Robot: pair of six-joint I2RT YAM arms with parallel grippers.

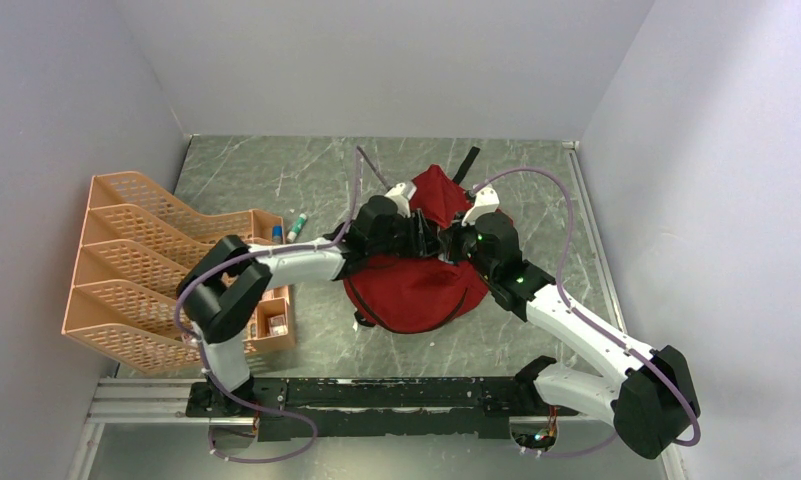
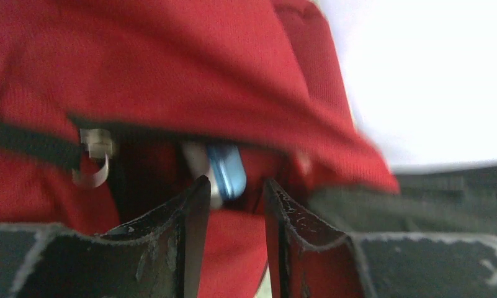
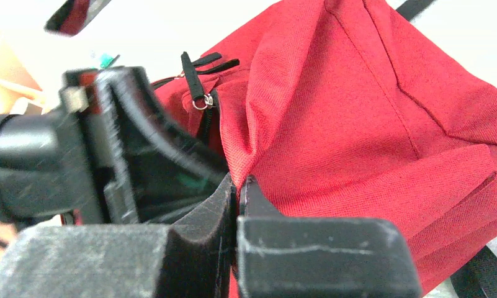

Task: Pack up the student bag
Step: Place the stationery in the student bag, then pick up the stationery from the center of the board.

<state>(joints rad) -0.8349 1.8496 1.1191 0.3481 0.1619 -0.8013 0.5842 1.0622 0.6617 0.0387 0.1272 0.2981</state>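
The student bag (image 1: pixel 416 295) lies at about the middle of the tabletop (image 1: pixel 276 170), a little nearer the right edge than the left. It is soft red woven fabric, slumped into a round heap. One red flap stands up at its far side, and a black strap (image 1: pixel 466 165) trails toward the far edge. The zip line is black, with black fabric tabs (image 3: pixel 193 77) on small metal rings. From my left wrist I look into the unzipped mouth: dark inside, red cloth folded over the top, a silver zipper pull (image 2: pixel 95 152) hanging at the edge.

My left gripper (image 2: pixel 233 202) is at that mouth with its fingers (image 2: pixel 193 217) parted and nothing between them. Just past the tips, inside the opening, sits a small blue rounded item (image 2: pixel 228 169) beside something pale. It is too blurred for me to name or to read any marking.

My right gripper (image 3: pixel 238 189) is clenched tight, fingertips together against the red fabric at the right side of the mouth, and it appears to pinch a fold of it. My left gripper's black body fills the view just beside it.

Along the left edge of the tabletop stands an orange mesh organiser (image 1: pixel 146 250), with a green marker (image 1: pixel 296 228) lying just beside its far corner. Small boxes in its near tray (image 1: pixel 274 322) carry print too small to read.
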